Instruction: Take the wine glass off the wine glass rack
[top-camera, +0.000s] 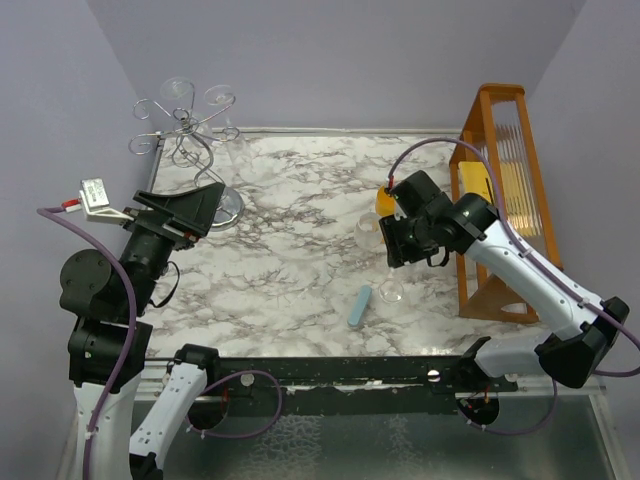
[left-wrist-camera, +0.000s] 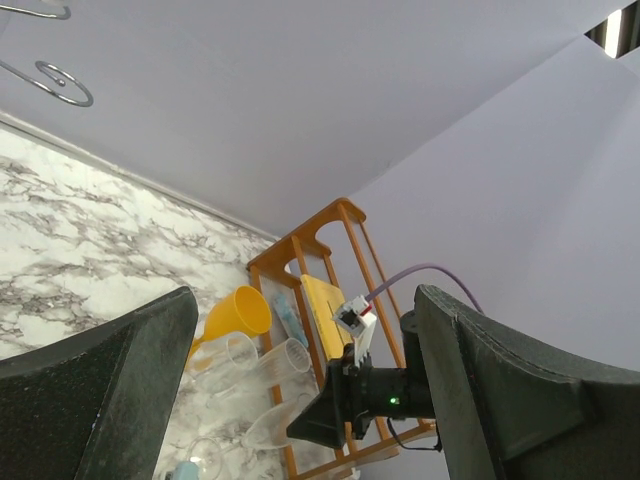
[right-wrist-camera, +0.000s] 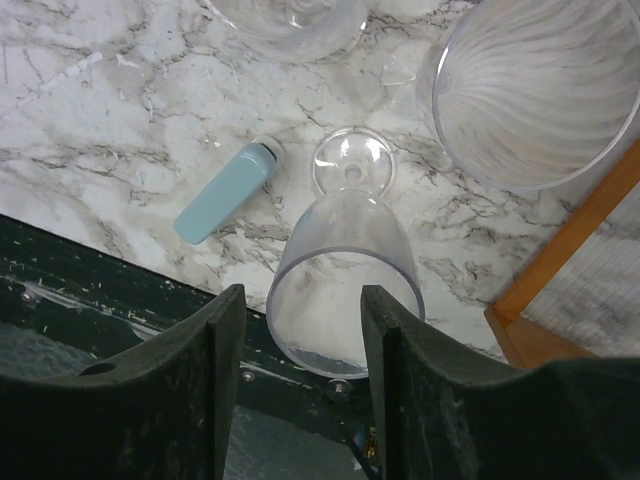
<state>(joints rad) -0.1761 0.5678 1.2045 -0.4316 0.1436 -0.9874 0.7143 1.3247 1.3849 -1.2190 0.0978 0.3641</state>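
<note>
Right wrist: right gripper (right-wrist-camera: 303, 295) is straddling the upright wine glass (right-wrist-camera: 345, 240), jaws apart; left gripper (left-wrist-camera: 305, 295) is gaping wide.

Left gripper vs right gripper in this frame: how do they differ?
The left gripper is wide open and empty; the right gripper, less wide, straddles the wine glass, which stands on the table. The left gripper sits by the wine glass rack base, far left; the right gripper is near the orange wooden rack on the right. Both have black fingers, and neither visibly clamps anything.
</note>
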